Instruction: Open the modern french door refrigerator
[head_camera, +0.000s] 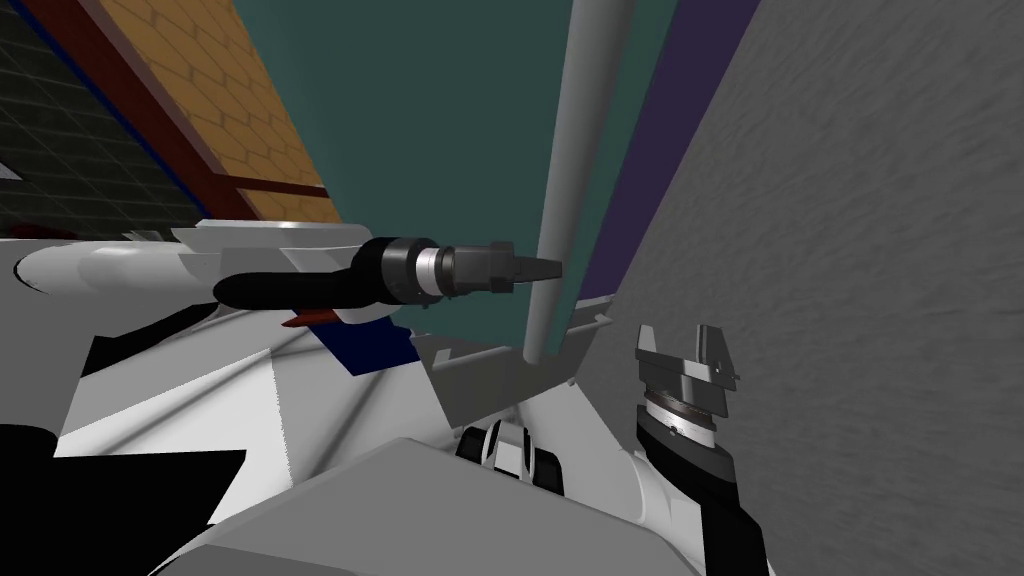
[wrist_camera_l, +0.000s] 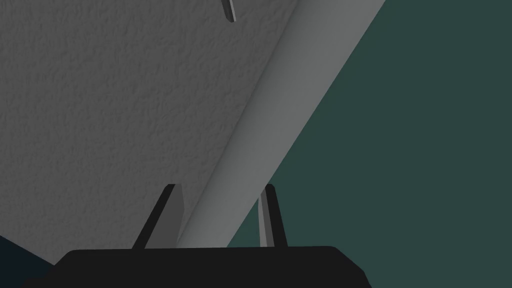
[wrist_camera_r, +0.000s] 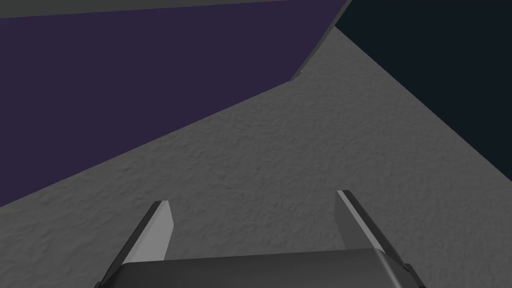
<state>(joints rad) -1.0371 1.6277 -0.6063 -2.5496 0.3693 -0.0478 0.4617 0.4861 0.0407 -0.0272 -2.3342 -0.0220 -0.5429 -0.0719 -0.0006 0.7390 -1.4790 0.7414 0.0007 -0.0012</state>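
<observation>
Grey single handle (wrist_camera_l: 280, 125) between two left fingers (wrist_camera_l: 174, 220); two right fingers (wrist_camera_r: 157, 230) spread.

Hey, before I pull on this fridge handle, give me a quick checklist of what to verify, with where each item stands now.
1. Left tool straddles the grey bar handle: ok.
2. Its fingers press the handle's sides: not yet.
3. Right tool open and apart from the handle: ok.
4. Right tool clear of the textured grey door: cannot tell.
5. Door ajar: cannot tell.
</observation>
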